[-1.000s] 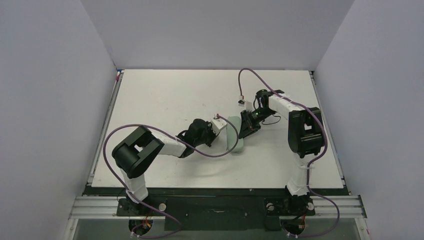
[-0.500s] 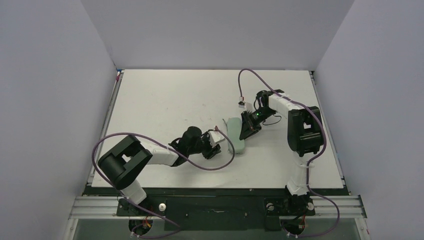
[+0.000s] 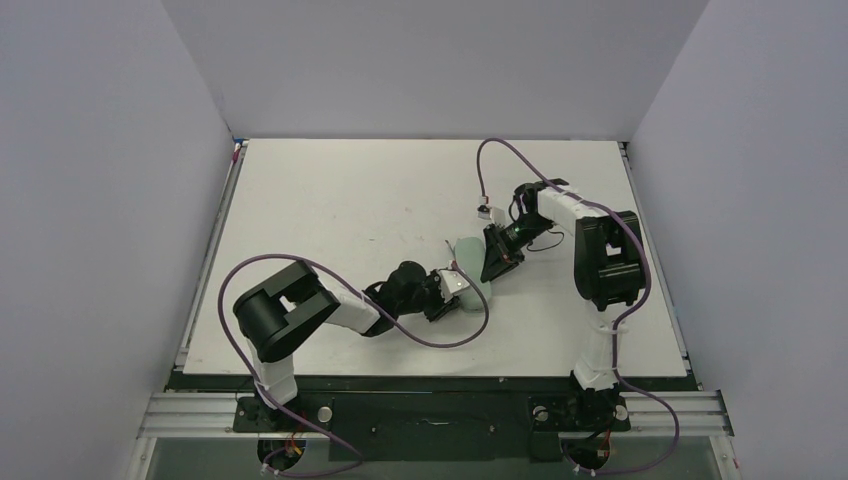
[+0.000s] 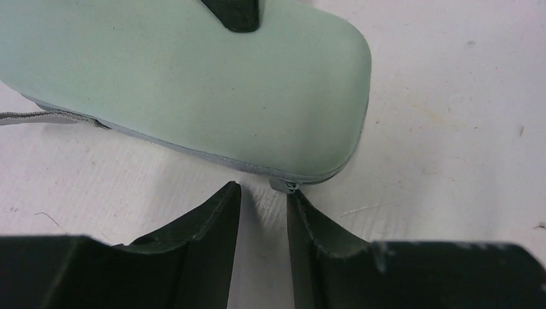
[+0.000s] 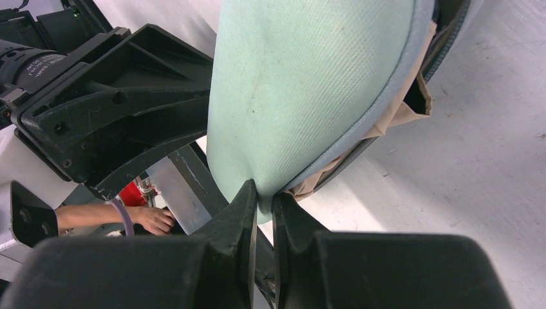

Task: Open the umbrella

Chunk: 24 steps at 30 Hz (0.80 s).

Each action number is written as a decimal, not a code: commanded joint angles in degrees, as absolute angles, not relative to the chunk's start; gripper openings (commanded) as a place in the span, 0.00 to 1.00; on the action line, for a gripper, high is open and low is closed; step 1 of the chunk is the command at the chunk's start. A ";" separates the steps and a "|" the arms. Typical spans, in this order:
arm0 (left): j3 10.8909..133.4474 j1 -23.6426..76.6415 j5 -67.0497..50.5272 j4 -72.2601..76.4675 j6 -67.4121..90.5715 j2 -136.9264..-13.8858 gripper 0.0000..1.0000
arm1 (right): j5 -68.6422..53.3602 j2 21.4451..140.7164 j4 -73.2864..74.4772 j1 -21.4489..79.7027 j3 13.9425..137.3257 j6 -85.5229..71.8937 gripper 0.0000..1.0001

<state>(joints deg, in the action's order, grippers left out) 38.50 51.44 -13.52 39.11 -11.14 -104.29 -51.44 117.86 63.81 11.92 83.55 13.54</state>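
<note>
My left end effector (image 4: 264, 205) has shifted to the near end of the pale mint-green oblong umbrella pouch (image 3: 472, 262) at the tabletop's (image 3: 330, 200) middle. Its jaws are parted and empty beside the zipper tab (image 4: 284, 187). The right end effector (image 5: 263, 193) clamps the pouch's edge. Unzipping looks next.

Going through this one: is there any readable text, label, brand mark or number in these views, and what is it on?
No legible text in any view.
Black housing on the left arm, right wrist view: faint pale print, too small and blurred to read.
Mint-green pouch: no print, logo or tag lettering visible.
Table: only scuffs, no markings.
</note>
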 commanded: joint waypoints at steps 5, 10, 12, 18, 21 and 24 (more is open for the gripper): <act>41.37 51.59 -15.15 42.79 -10.67 -105.31 0.15 | -43.24 120.37 63.71 11.61 83.65 18.12 0.00; 41.30 51.66 -16.31 42.83 -10.03 -105.00 0.07 | -43.11 120.64 63.90 11.34 83.88 18.36 0.00; 41.42 51.91 -16.60 42.51 -10.18 -104.74 0.09 | -43.14 120.78 64.03 11.32 84.07 18.37 0.00; 40.63 52.20 -16.98 41.44 -10.81 -104.74 0.28 | -43.15 121.04 64.47 11.20 84.46 18.70 0.00; 40.10 52.45 -16.89 41.29 -11.67 -104.87 0.29 | -43.15 120.99 64.46 11.20 84.36 18.80 0.00; 40.30 52.90 -17.30 41.27 -12.12 -105.31 0.33 | -43.22 121.09 64.38 11.16 84.14 18.89 0.00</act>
